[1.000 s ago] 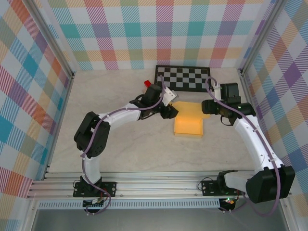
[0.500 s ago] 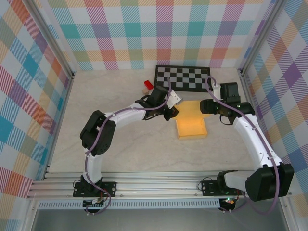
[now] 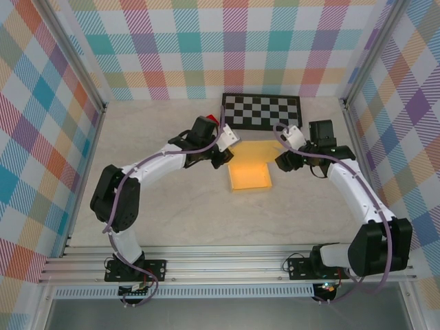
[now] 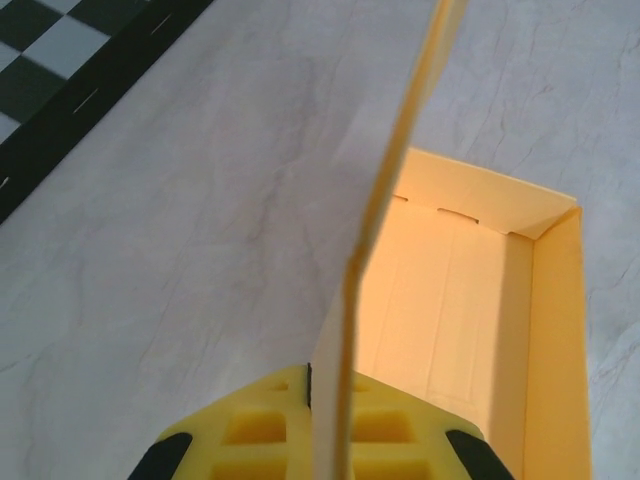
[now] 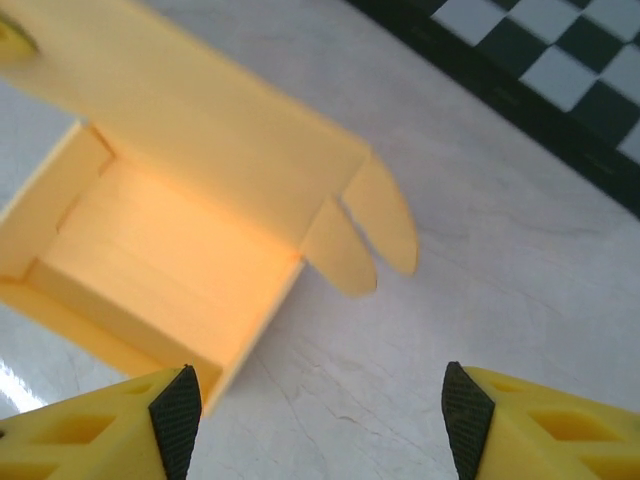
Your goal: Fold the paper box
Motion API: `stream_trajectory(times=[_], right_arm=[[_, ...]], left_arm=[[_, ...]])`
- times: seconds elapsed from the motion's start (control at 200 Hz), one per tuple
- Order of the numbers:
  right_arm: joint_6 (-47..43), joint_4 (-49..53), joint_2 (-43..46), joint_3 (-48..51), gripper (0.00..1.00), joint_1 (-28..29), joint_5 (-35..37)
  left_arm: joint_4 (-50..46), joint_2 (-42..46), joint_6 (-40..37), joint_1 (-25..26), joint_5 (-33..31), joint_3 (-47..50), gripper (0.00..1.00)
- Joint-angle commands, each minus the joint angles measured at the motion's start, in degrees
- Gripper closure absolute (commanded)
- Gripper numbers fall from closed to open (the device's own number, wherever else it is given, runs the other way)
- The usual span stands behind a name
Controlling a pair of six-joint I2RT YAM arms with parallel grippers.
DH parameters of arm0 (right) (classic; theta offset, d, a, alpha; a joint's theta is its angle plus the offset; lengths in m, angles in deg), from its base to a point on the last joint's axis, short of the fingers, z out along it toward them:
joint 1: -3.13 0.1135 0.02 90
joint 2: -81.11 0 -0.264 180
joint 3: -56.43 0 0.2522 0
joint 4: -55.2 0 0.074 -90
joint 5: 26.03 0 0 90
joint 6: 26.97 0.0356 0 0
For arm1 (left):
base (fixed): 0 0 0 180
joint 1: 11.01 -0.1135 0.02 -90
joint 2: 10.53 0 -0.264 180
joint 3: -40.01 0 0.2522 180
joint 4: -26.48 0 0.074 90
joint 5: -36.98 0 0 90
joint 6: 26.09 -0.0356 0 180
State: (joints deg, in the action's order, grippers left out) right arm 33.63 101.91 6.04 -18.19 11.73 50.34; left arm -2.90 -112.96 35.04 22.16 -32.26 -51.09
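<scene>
The paper box (image 3: 249, 177) sits open-topped mid-table, just in front of the checkerboard mat (image 3: 261, 111); the left gripper (image 3: 223, 157) is at its far-left corner, jaws clamped on the raised lid flap, which stands edge-on between them in the left wrist view. The right gripper (image 3: 283, 162) hovers just beside the box's right side; its fingers (image 5: 90, 425) are spread wide apart, holding nothing.

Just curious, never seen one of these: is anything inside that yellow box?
The paper box looks empty: bare yellow floor and walls show in both wrist views. In the left wrist view, its raised lid flap and the left fingers cover the near end of the floor.
</scene>
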Motion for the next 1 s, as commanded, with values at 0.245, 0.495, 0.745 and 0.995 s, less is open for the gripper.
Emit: stream_trajectory(times=[0.245,0.495,0.745,0.995], right_arm=[[-14.98,-3.94,-5.43,2.07,0.41,-0.43,-12.53],[-18.44,-7.02,-8.11,3.90,0.47,-1.95,-16.05],[-19.70,-10.46,-9.86,6.19,0.54,-5.56,-22.23],[-18.93,-9.93,-14.21,3.23,0.57,-5.97,-24.80]], left_arm=[[-3.65,3.47,-6.25,-2.05,3.81,2.36,1.00],[-3.13,3.81,-6.92,-2.32,4.03,3.60,1.00],[-2.41,4.62,-7.52,-2.49,4.03,4.52,1.00],[-1.89,4.62,-7.47,-2.56,4.51,4.93,1.00]])
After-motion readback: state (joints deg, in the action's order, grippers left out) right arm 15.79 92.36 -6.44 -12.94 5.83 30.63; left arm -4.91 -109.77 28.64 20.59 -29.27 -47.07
